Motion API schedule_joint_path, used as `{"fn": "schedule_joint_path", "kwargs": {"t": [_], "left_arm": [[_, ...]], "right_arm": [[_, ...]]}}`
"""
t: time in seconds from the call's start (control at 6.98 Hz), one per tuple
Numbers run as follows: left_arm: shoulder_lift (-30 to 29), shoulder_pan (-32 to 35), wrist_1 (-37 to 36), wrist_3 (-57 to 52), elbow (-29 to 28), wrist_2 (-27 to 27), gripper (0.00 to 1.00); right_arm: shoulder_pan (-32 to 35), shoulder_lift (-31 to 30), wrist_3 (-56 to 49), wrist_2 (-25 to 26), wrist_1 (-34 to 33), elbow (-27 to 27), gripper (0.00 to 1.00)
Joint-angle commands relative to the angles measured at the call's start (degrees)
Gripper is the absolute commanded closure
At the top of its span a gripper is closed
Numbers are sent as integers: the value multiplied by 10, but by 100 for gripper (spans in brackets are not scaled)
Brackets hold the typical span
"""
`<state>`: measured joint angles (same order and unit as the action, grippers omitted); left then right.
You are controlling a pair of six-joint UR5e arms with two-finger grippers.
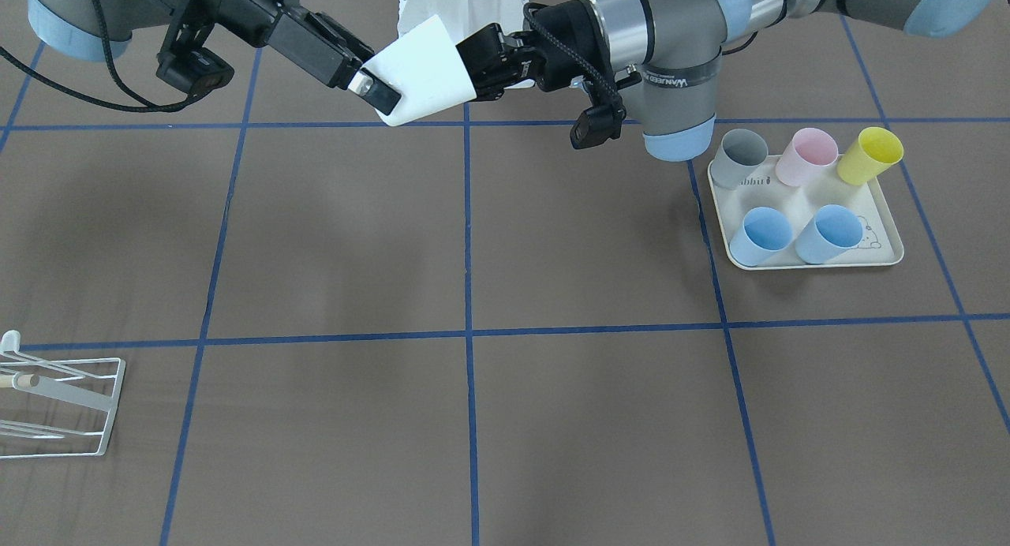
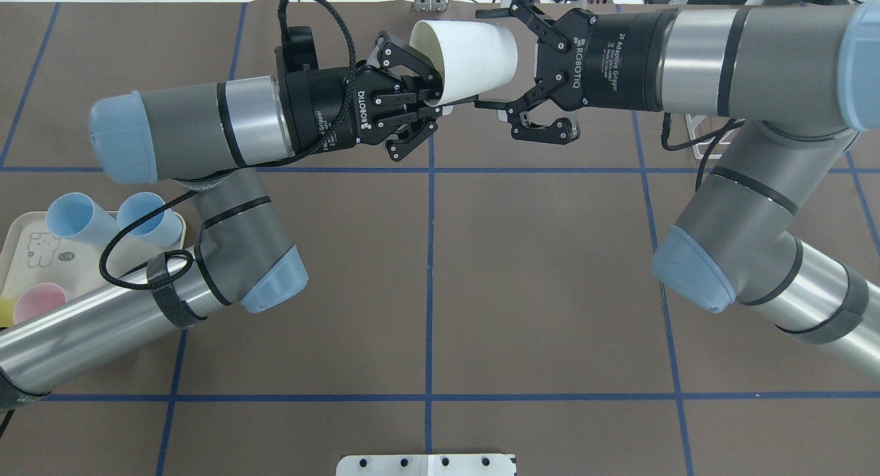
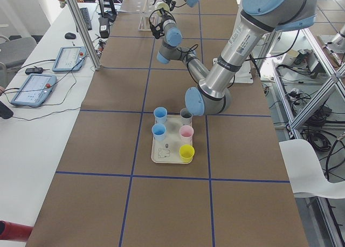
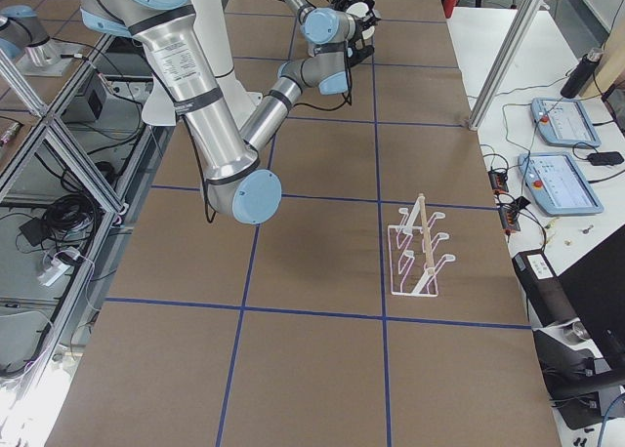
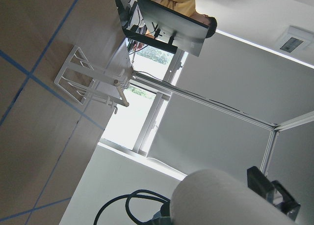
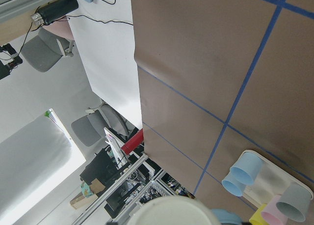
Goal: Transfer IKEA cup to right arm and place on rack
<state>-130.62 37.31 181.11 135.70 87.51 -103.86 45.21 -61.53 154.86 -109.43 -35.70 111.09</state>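
Note:
The IKEA cup (image 2: pixel 474 53) is white and lies on its side in the air above the table's far middle. My left gripper (image 2: pixel 430 84) is shut on its wide rim. My right gripper (image 2: pixel 491 58) stands open, one finger on each side of the cup's narrow base end, with small gaps showing. The front view shows the same cup (image 1: pixel 422 69) between the left gripper (image 1: pixel 477 61) and a right fingertip (image 1: pixel 380 92). The white wire rack (image 1: pixel 59 404) stands far off on my right side, also seen as the rack (image 4: pixel 420 257).
A cream tray (image 1: pixel 888 254) on my left side holds grey, pink, yellow and two blue cups. The tray (image 3: pixel 161 158) sits just beside my left arm's elbow. Blue tape lines cross the brown table. Both arms reach over the far centre.

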Motion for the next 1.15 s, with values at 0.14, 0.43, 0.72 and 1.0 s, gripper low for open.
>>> {"fn": "schedule_joint_path", "kwargs": {"t": [0.14, 0.43, 0.72, 1.0], "left_arm": [[-1, 0, -7, 0, 0, 1, 81], [-1, 0, -8, 0, 1, 1, 64], [-1, 0, -8, 1, 2, 1, 60], [-1, 0, -9, 1, 3, 1, 60]], "right_arm": [[1, -1, -3, 0, 0, 7, 100], [1, -1, -3, 0, 0, 7, 100], [1, 0, -3, 0, -2, 7, 100], [2, 1, -3, -15, -2, 8, 100]]}}
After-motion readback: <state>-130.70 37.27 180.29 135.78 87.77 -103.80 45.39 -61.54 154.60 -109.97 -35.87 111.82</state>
